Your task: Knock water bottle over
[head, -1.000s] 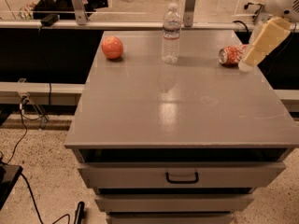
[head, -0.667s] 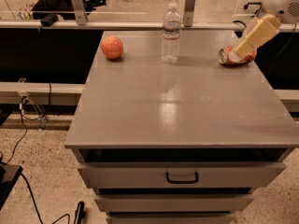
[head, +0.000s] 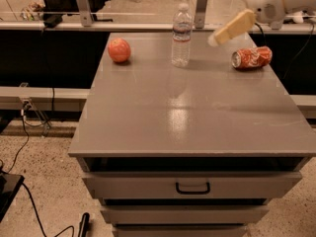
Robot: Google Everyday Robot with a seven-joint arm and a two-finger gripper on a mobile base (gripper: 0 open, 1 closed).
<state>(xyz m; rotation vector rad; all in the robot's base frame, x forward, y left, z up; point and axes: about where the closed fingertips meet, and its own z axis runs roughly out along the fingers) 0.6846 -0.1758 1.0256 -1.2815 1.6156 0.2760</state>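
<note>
The water bottle (head: 181,35) is clear and ribbed, with a white cap and a pale label band. It stands upright at the far middle of the grey cabinet top (head: 192,112). My gripper (head: 213,39) comes in from the upper right on a white arm. Its tan finger (head: 232,27) points down and left. The tip hangs above the surface a short way right of the bottle and is apart from it.
A crushed red soda can (head: 252,57) lies on its side at the far right, under the arm. An orange-red fruit (head: 119,50) sits at the far left. Drawers (head: 192,186) face me below the top. Cables (head: 29,132) run on the floor at left.
The gripper has swung left from beside the red can toward the bottle and has stayed at about the same height. The bottle, can and fruit have not moved.
</note>
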